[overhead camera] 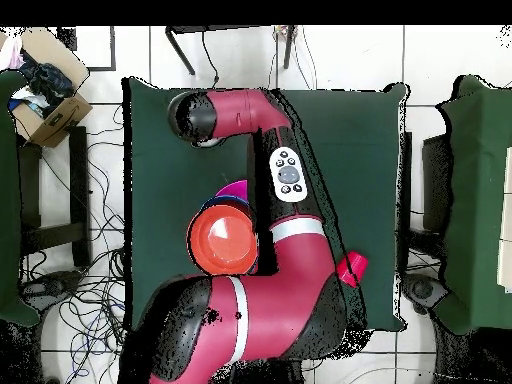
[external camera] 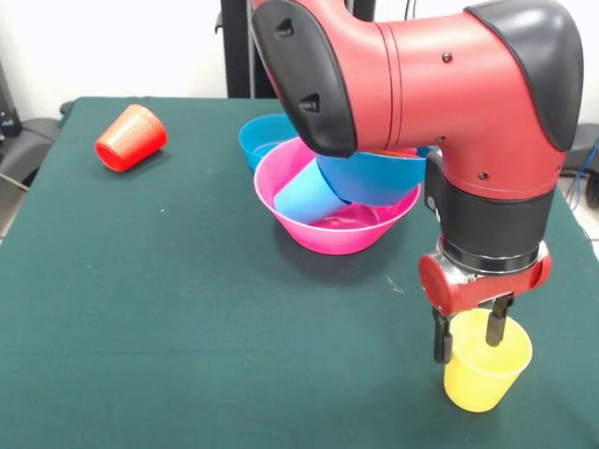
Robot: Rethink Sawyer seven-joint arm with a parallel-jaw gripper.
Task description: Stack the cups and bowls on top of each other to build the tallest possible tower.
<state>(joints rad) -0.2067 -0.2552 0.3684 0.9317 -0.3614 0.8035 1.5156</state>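
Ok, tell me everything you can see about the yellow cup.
The yellow cup is a glossy plastic tumbler, tapered, no handle. It stands upright, mouth up, on the green table near the front edge, apart from the other pieces. The gripper is down over it, one finger inside the mouth and one outside the rim. The overhead view hides it under the arm.

Glossy plastic pink bowl (external camera: 339, 234), matt green tablecloth (external camera: 168, 309).

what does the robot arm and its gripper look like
The arm is glossy red with rounded black joint caps and a black band above the wrist. A white oval button pad sits on its upper link. The gripper has a red block with two thin black fingers.
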